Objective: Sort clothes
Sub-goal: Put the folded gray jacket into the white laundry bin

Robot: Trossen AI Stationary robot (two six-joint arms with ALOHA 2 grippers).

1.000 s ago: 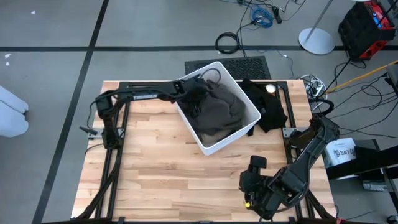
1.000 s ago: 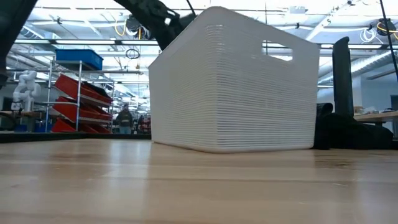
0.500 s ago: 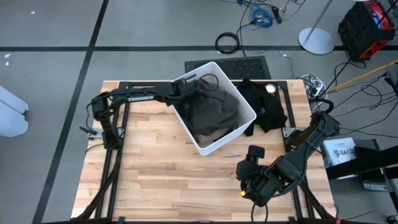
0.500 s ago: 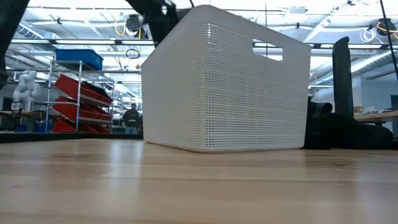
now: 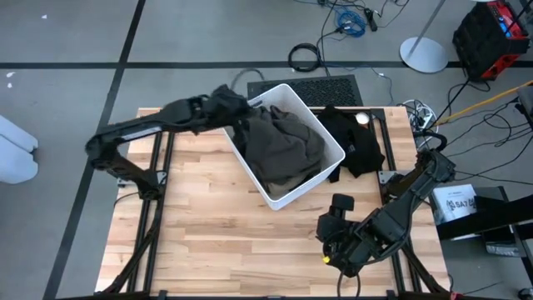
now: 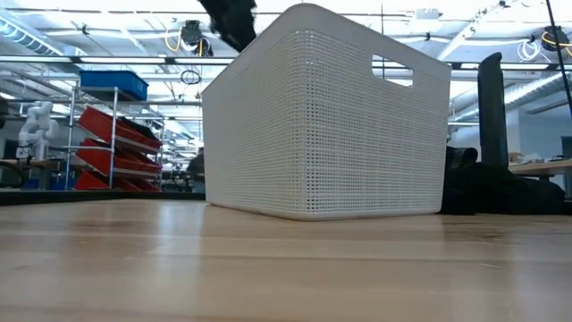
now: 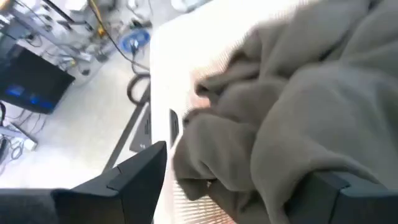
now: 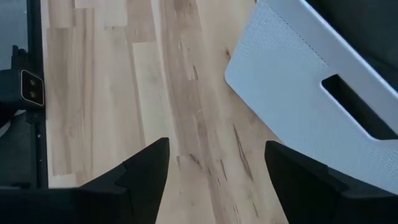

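Clothes first: the big dark olive garment (image 5: 283,146) sits heaped inside the white bin (image 5: 334,150), and just as half a second ago it lies within the bin's walls, its near edge close to the left gripper (image 5: 237,111). In the left wrist view that olive cloth (image 7: 292,118) fills the space between the two dark fingers (image 7: 127,177) and spills past them, and the left gripper is partly open, with the bin's pale rim just beyond the fingertips. The left arm itself has changed a lot too: earlier it lay stretched low along the table's back edge, now its elbow is swung out and up and the gripper sits above the bin corner. A black garment (image 5: 354,142) lies on the table just beside the bin, on the side away from the left fingers, same spot as before. The bin has shifted slightly in the last half second, judging by the low view (image 6: 322,116). Meanwhile the right gripper (image 5: 337,242) hangs over bare wooden table (image 5: 208,225) near the front edge, well apart from the bin, hardly moved; its fingers (image 8: 140,171) are spread apart with only tabletop between them.
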